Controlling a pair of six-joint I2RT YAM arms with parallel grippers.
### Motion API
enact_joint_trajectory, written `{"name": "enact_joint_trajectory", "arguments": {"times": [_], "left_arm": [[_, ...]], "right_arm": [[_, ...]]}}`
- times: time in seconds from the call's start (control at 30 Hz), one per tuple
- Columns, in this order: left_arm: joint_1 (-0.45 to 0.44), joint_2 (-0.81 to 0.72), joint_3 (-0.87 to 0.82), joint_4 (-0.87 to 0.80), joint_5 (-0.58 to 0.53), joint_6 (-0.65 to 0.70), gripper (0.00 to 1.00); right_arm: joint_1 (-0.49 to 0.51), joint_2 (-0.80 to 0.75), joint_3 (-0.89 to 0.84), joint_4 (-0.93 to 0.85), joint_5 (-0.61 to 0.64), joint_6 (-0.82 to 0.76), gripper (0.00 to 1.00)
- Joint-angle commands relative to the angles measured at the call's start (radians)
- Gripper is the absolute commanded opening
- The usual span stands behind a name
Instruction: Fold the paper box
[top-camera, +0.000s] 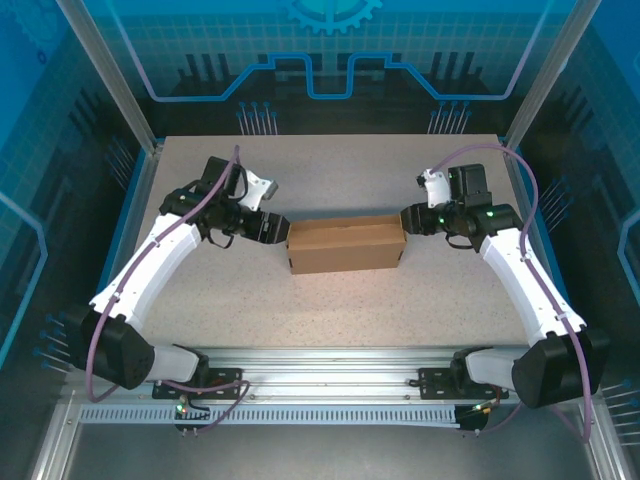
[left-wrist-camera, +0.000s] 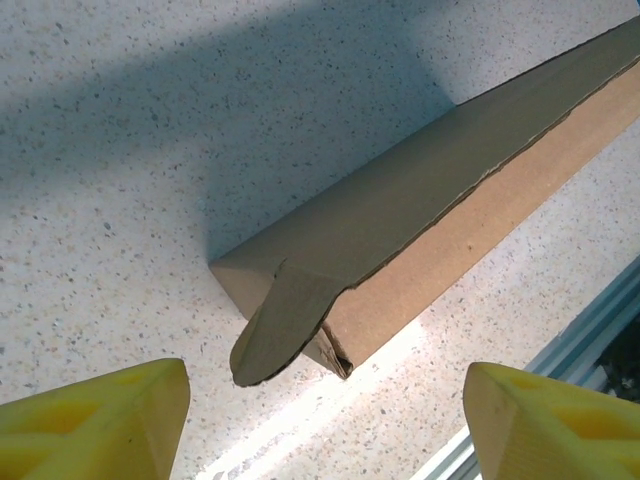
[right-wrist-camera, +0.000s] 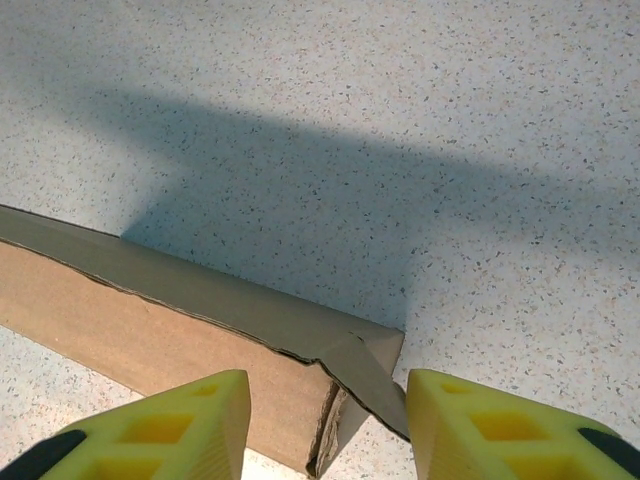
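The paper box lies folded into a long, shut brown cardboard shape across the middle of the table. My left gripper is at its left end, open. In the left wrist view the yellow fingers stand wide apart, and a rounded flap sticks out of the box just ahead of them, untouched. My right gripper is at the right end, open. In the right wrist view its fingers straddle the corner of the box, and a loose flap reaches the right finger.
The speckled tabletop stretches beyond and in front of the box. An aluminium rail runs along the near edge and also appears in the left wrist view as the rail. Frame posts stand at the table's back corners.
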Motion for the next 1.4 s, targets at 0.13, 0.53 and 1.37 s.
{"name": "enact_joint_trajectory", "arguments": {"times": [0.13,0.53,1.37], "left_arm": [[-0.028,0.038,0.056,-0.021,-0.033,0.040,0.64],[-0.050,0.068,0.075,-0.015,-0.028,-0.020,0.45],[-0.058,0.109,0.097,-0.079,-0.070,-0.115,0.28]], "right_arm": [[0.012,0.019,0.018,-0.042,0.032,-0.007,0.43],[0.011,0.036,0.020,-0.044,0.000,0.005,0.33],[0.016,0.040,0.007,-0.033,-0.054,0.022,0.14]]}}
